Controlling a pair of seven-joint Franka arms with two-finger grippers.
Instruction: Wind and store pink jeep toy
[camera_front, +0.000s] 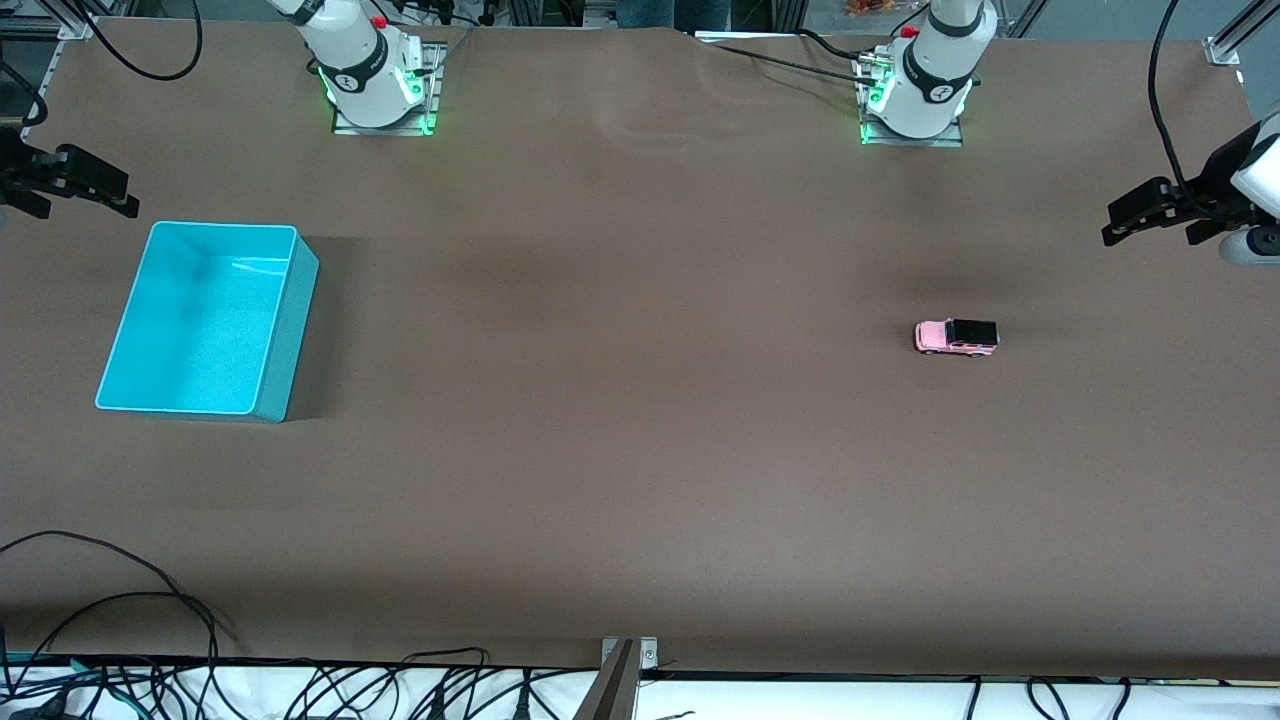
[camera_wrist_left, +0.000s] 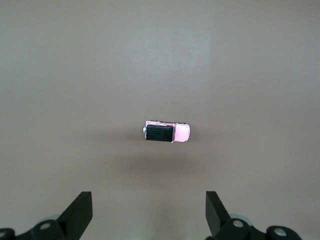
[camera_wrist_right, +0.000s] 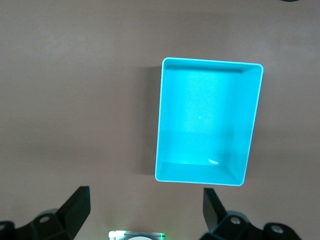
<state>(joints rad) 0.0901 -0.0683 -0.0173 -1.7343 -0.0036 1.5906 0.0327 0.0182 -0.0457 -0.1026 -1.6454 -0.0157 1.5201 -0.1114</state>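
Note:
The pink jeep toy (camera_front: 957, 337), tiny with a black roof, stands on the brown table toward the left arm's end; it also shows in the left wrist view (camera_wrist_left: 166, 132). The turquoise bin (camera_front: 158, 365) stands empty toward the right arm's end, also in the right wrist view (camera_wrist_right: 206, 172). My left gripper (camera_front: 1118, 228) hangs open and empty high over the table's edge at the left arm's end; in its wrist view the gripper (camera_wrist_left: 148, 212) looks down on the jeep. My right gripper (camera_front: 128, 200) hangs open and empty above the table beside the bin, seen in its wrist view (camera_wrist_right: 146, 210).
The two arm bases (camera_front: 380, 90) (camera_front: 915, 100) stand along the table's back edge. Black cables (camera_front: 130, 610) lie at the table's front corner nearest the camera. A metal bracket (camera_front: 622, 670) sits at the front edge.

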